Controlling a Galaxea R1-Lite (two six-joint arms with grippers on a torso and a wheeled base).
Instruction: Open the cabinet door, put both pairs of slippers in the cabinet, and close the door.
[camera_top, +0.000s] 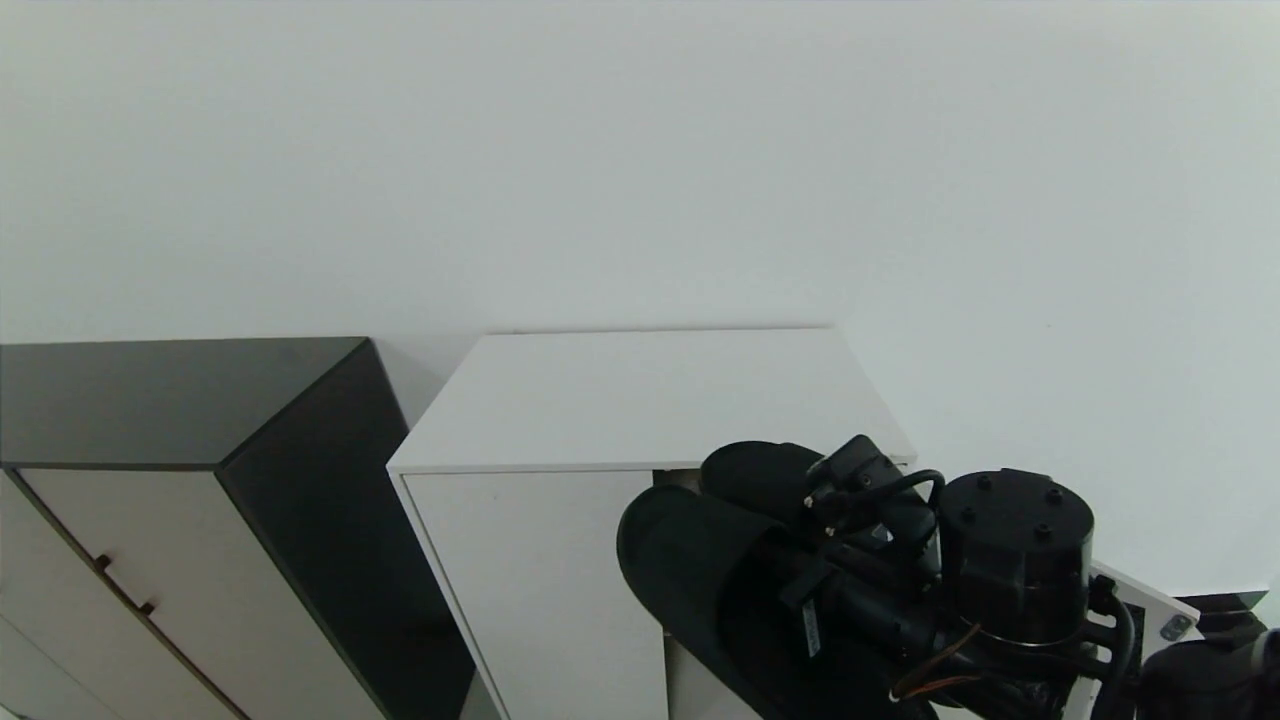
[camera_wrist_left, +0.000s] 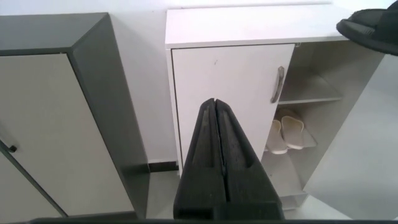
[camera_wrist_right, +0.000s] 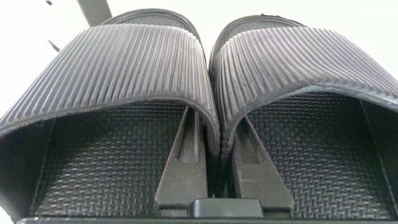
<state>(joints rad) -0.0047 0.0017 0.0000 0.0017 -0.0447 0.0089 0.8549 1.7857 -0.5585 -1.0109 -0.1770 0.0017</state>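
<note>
My right gripper (camera_wrist_right: 216, 118) is shut on a pair of black ribbed slippers (camera_wrist_right: 143, 68), one finger inside each, pinching their adjoining walls. In the head view the black slippers (camera_top: 700, 560) hang at the upper front of the white cabinet (camera_top: 640, 400), before its open right half. The cabinet's left door (camera_wrist_left: 230, 93) with its metal handle (camera_wrist_left: 278, 84) is closed. A pale pair of slippers (camera_wrist_left: 286, 132) lies on a lower shelf inside the open half. My left gripper (camera_wrist_left: 214, 102) is shut and empty, held back from the cabinet front.
A dark cabinet (camera_top: 180, 400) with pale doors stands close to the left of the white one, with a narrow gap between. The opened white door (camera_top: 1150, 600) juts out at the right behind my right arm. A plain wall lies behind.
</note>
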